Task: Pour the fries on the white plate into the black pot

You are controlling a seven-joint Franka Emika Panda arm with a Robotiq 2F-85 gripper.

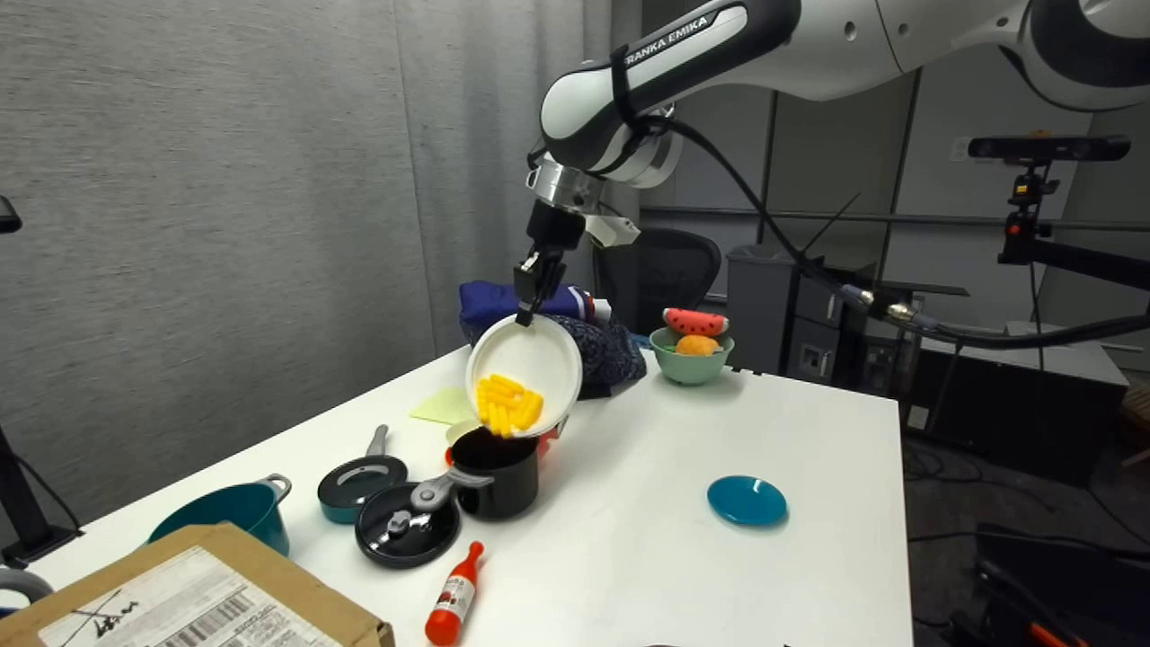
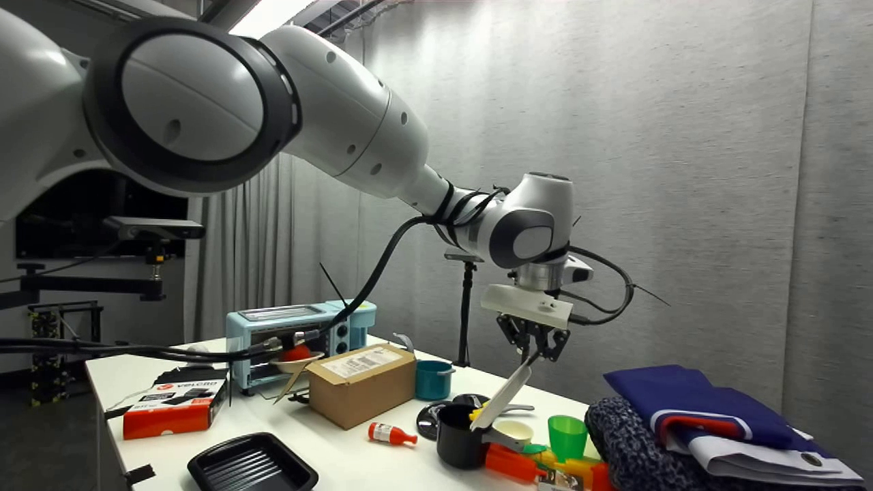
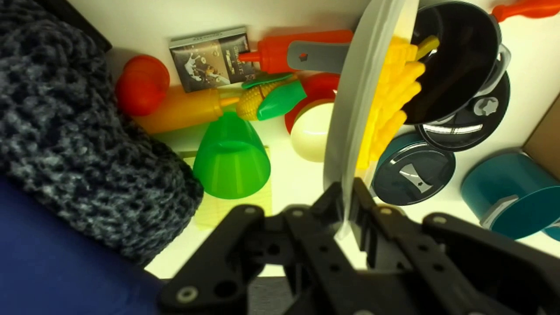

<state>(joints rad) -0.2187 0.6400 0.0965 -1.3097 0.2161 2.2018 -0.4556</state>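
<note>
My gripper [image 1: 526,316] is shut on the upper rim of the white plate [image 1: 539,352], which is tilted steeply in both exterior views. Its lower edge is at the mouth of the black pot [image 1: 499,490]; contact between them cannot be made out. The yellow fries [image 1: 508,406] are heaped on the plate's lower part, just above the pot. In the wrist view the plate [image 3: 358,100] is seen nearly edge-on between the fingertips, and one of the fries [image 3: 428,46] sticks out over the pot's dark opening [image 3: 459,65]. Much of the pot's inside is hidden in the exterior views.
Beside the pot lie a black lid [image 1: 406,530], a lidded pan [image 1: 361,483] and a red bottle [image 1: 455,595]. A green cup [image 2: 567,438], toy food and a dark knitted cloth [image 3: 74,131] crowd its far side. A cardboard box [image 2: 361,387] and blue dish [image 1: 747,500] stand farther off.
</note>
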